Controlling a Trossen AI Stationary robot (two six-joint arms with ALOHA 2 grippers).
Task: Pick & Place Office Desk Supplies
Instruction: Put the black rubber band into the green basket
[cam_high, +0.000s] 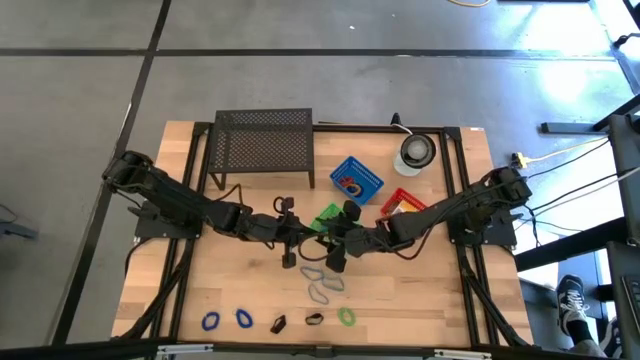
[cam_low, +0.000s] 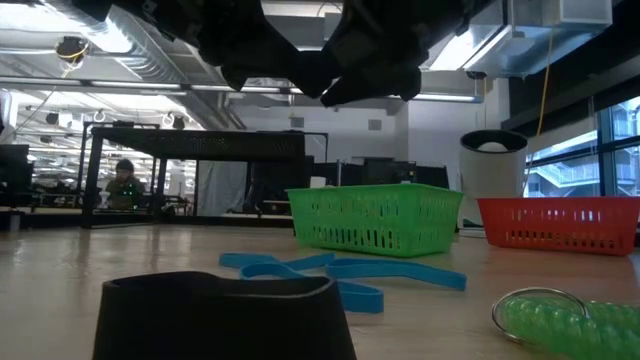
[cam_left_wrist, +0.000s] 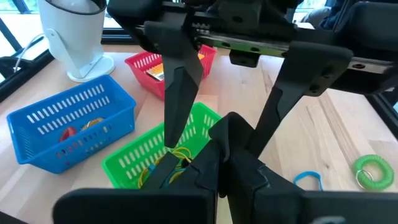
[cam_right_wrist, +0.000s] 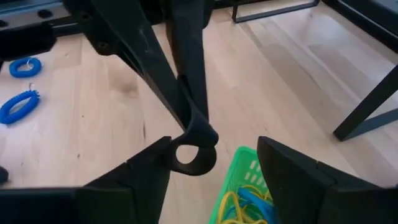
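Over the wooden table (cam_high: 420, 300), the left gripper (cam_right_wrist: 194, 146), pinched together, and the spread right gripper (cam_left_wrist: 214, 134) meet above the green basket (cam_left_wrist: 158, 158), seemingly mid-handover; next comes a drop inside.

My two arms are dark, near-black, each a chain of chunky rounded joints linked by slim straight segments, seen from above. The left arm (cam_high: 190, 210) and right arm (cam_high: 450, 208) each sit on a black base plate. Thin black cables loop loosely alongside both arms. The left gripper (cam_left_wrist: 227, 163) has blocky matte-black fingers with angled faces. The right gripper (cam_right_wrist: 211, 165) has broad, flat, wedge-shaped black fingers (cam_right_wrist: 298, 171) on a dark rail.
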